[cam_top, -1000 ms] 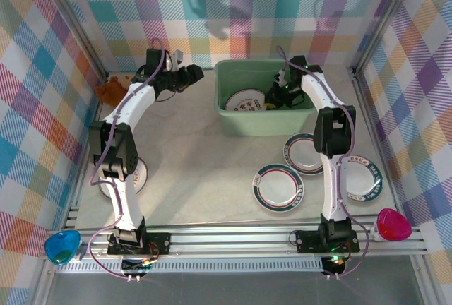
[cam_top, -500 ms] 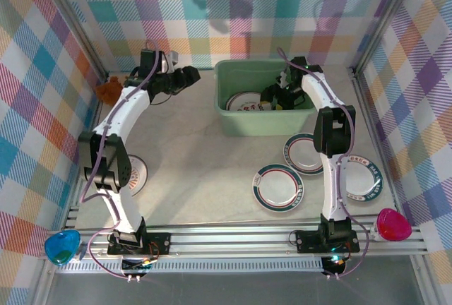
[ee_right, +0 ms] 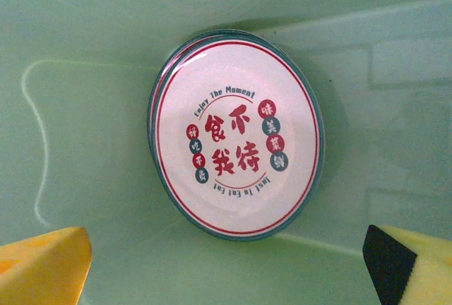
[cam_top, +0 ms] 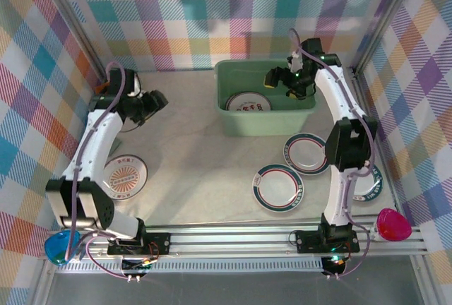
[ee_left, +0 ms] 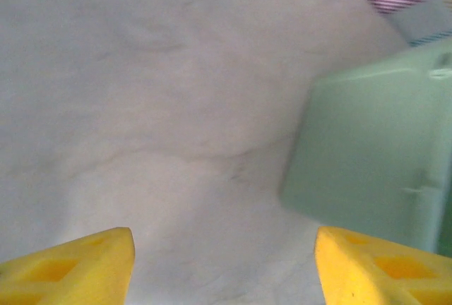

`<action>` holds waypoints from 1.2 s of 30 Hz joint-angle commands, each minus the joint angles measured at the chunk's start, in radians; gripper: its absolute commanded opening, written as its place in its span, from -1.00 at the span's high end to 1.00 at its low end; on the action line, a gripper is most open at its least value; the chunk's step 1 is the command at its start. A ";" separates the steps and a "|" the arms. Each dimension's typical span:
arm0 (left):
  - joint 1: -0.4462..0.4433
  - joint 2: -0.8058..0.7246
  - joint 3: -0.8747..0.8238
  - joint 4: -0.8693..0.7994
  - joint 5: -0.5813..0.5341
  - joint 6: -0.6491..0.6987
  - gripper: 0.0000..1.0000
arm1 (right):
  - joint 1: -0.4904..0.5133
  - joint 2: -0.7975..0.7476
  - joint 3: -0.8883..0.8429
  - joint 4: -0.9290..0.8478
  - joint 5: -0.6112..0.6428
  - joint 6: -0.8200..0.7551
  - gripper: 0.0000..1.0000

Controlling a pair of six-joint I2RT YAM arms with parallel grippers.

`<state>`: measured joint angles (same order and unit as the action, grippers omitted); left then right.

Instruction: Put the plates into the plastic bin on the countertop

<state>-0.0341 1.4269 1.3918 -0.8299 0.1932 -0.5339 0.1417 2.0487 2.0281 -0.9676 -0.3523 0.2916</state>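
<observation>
The mint-green plastic bin point(cam_top: 263, 118) stands at the back middle of the countertop point(cam_top: 198, 164). A stack of plates point(cam_top: 246, 102) lies in it, the top one with red lettering point(ee_right: 236, 135). My right gripper point(cam_top: 277, 79) hovers open above the bin's inside, nothing between its fingers point(ee_right: 46, 266). Two green-rimmed plates point(cam_top: 278, 186) point(cam_top: 306, 153) lie in front of the bin; another plate point(cam_top: 369, 181) sits partly under the right arm. A red-patterned plate point(cam_top: 125, 175) lies at the left. My left gripper point(cam_top: 154, 102) is open over bare countertop, the bin's corner point(ee_left: 374, 150) to its right.
Plaid walls enclose the back and both sides. A blue cup point(cam_top: 62, 246) and a pink cup point(cam_top: 393, 224) sit at the front corners beside the rail. A brown object point(cam_top: 99, 87) is at the back left wall.
My left arm swung away from the bin, leftward and nearer. My right gripper rose out of the bin, leaving the lettered plate inside.
</observation>
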 commanded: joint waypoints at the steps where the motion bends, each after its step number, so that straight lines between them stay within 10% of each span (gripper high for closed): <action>1: 0.016 -0.044 -0.055 -0.202 -0.115 -0.047 -0.37 | 0.007 -0.097 -0.088 0.045 0.075 0.017 -0.98; 36: 0.046 0.423 -0.173 -0.237 -0.347 0.209 -0.25 | 0.051 -0.338 -0.401 0.178 0.002 0.103 -0.98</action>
<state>-0.0055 1.8267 1.2400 -1.0679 -0.1371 -0.3428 0.1909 1.7084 1.6447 -0.7994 -0.3180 0.3813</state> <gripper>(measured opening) 0.627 0.990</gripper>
